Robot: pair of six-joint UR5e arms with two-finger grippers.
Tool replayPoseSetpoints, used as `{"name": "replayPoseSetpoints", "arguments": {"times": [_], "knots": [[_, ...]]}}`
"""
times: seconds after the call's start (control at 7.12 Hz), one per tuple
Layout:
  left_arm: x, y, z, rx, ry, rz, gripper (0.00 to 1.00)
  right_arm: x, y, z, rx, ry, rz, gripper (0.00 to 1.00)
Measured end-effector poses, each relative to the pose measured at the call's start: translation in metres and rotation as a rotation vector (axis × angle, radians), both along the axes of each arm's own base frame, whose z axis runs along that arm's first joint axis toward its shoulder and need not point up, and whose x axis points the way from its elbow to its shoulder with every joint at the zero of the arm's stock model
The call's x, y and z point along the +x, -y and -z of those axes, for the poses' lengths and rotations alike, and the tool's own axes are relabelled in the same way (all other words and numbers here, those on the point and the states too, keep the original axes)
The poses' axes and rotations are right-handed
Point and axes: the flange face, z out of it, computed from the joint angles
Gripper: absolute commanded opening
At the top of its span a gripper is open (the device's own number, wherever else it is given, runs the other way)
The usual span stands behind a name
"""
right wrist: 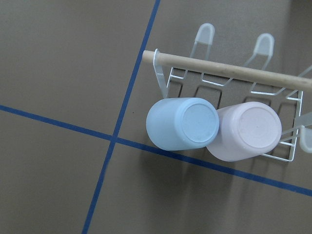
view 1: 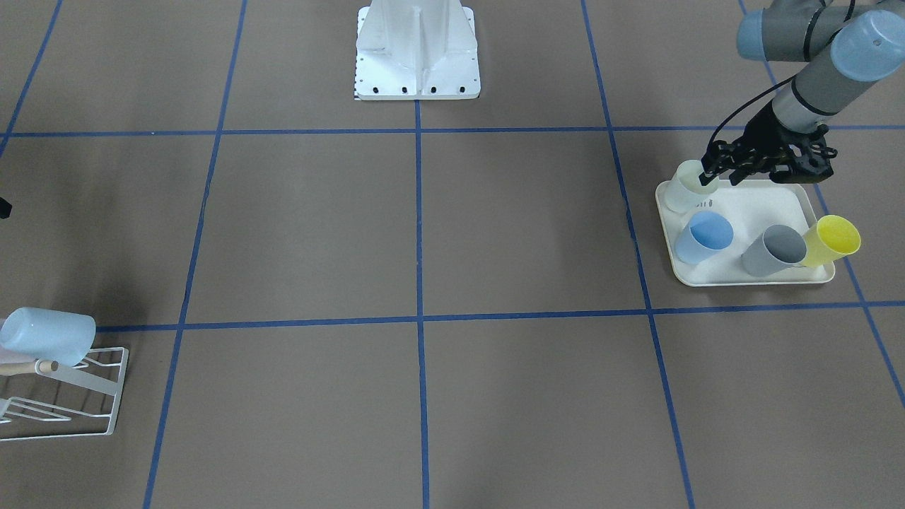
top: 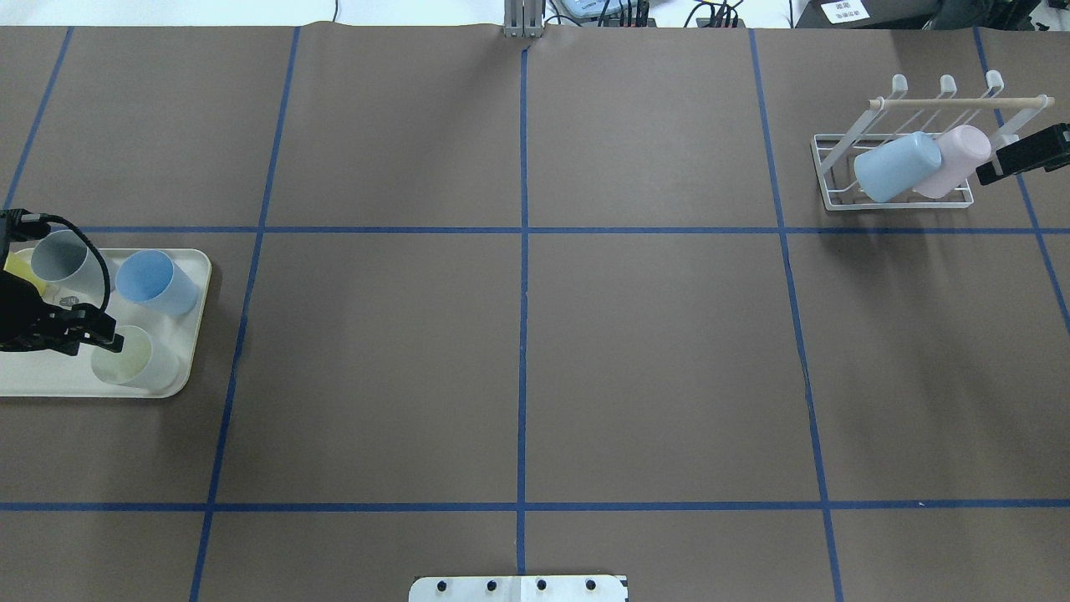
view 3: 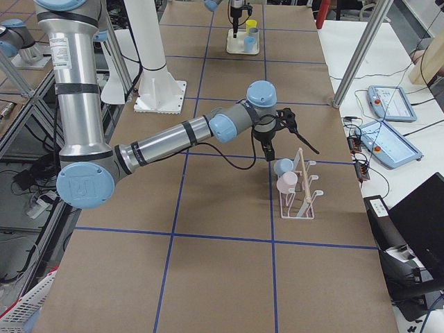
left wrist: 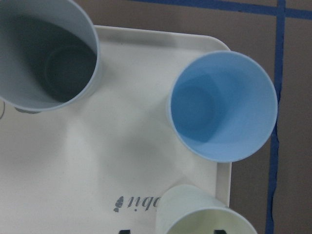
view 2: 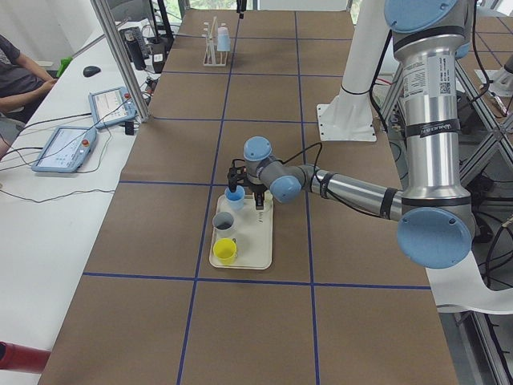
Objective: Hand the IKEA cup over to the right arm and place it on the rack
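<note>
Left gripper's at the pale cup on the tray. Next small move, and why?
Probably close the left gripper on the pale green cup at its rim, then lift: the wrist view shows it straddling the cup's wall, and the cup stands upright on the tray.

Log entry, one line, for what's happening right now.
stage: pickup | left tool: open at pale cup on tray | right tool: near rack, state unclear | rack holds: light blue cup, pink cup

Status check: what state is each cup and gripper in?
left gripper: open, straddling pale green cup rim
pale green cup: upright on tray
blue cup: upright on tray
grey cup: upright
yellow cup: upright
light-blue cup: inverted on rack
pink cup: inverted on rack
right gripper: by rack, cannot tell if open or closed
</note>
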Motion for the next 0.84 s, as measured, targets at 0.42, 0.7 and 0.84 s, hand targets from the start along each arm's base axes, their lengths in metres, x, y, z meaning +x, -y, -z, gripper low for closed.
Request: {"name": "replayPoseSetpoints", "arguments": {"times": [0.42, 0.7, 0.84], "knots": [[0.006, -0.004, -0.009, -0.015, 0.010, -0.016, 0.30, 0.000, 0.000, -0.001, -0.002, -0.001, 0.000, 0.98], [0.010, -0.006, -0.013, -0.023, 0.015, -0.025, 0.00, 0.000, 0.000, -0.002, -0.005, -0.001, 0.000, 0.98], [0.011, -0.007, -0.013, -0.026, 0.014, -0.029, 0.00, 0.000, 0.000, -0.002, -0.004, -0.001, 0.000, 0.98]]}}
